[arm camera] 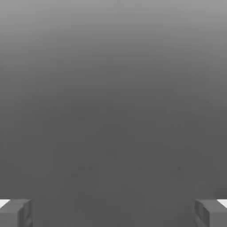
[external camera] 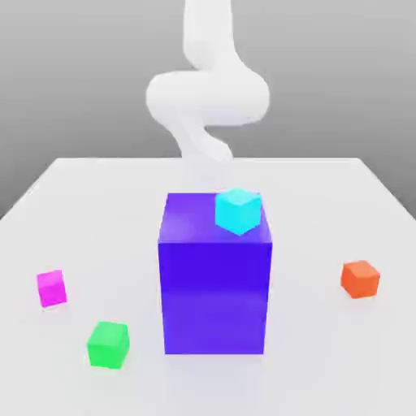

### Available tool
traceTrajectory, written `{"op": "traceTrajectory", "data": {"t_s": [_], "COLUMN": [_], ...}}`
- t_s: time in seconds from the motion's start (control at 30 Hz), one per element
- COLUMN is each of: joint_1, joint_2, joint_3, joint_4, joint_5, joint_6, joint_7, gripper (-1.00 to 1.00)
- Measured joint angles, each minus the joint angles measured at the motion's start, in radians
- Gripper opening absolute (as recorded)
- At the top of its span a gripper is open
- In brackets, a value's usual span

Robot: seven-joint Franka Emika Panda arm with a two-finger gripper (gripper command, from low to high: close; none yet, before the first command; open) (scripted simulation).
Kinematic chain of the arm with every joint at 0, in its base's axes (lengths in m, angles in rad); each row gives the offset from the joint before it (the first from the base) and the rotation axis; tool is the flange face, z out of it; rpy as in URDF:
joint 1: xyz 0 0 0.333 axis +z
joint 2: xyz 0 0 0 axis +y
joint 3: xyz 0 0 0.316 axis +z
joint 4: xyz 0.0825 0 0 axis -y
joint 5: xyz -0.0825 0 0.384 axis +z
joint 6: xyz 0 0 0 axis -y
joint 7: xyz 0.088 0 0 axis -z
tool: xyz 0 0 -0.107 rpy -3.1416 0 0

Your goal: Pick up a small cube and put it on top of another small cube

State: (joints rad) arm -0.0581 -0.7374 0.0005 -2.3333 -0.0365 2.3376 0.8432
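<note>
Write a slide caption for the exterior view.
Pink cube, green cube and orange cube surround a tall blue block bearing a cyan cube.

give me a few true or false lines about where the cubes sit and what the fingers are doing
1. A cyan cube sits on top of the blue-purple block. True.
2. The magenta cube is stacked on the green cube. False: both rest apart on the white table.
3. The orange cube lies on the table at the exterior view's right of the block. True.
4. The fingers are clamped on a cube. False: in the hand view they stand wide apart with nothing between them.
5. The green cube lies behind the block, by the arm. False: it lies in front, toward the exterior view's left.
</note>
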Motion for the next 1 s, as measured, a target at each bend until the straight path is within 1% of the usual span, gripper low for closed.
{"op": "traceTrajectory", "data": {"t_s": [0.3,0.5,0.63,0.73,0.83,0.93,1.0], "joint_1": [-0.206,-0.324,-0.392,-0.436,-0.472,-0.52,-0.558], "joint_2": [0.229,0.378,0.477,0.55,0.622,0.695,0.743], "joint_3": [-0.032,-0.086,-0.134,-0.176,-0.219,-0.257,-0.266], "joint_4": [-0.121,-0.199,-0.252,-0.292,-0.333,-0.375,-0.403], "joint_5": [-0.117,-0.172,-0.188,-0.184,-0.157,-0.096,-0.03], "joint_6": [0.135,0.222,0.282,0.33,0.379,0.43,0.463], "joint_7": [0.147,0.226,0.265,0.282,0.283,0.26,0.226], "gripper": [0.0,0.0,0.0,0.0,0.0,0.0,0.0]}}
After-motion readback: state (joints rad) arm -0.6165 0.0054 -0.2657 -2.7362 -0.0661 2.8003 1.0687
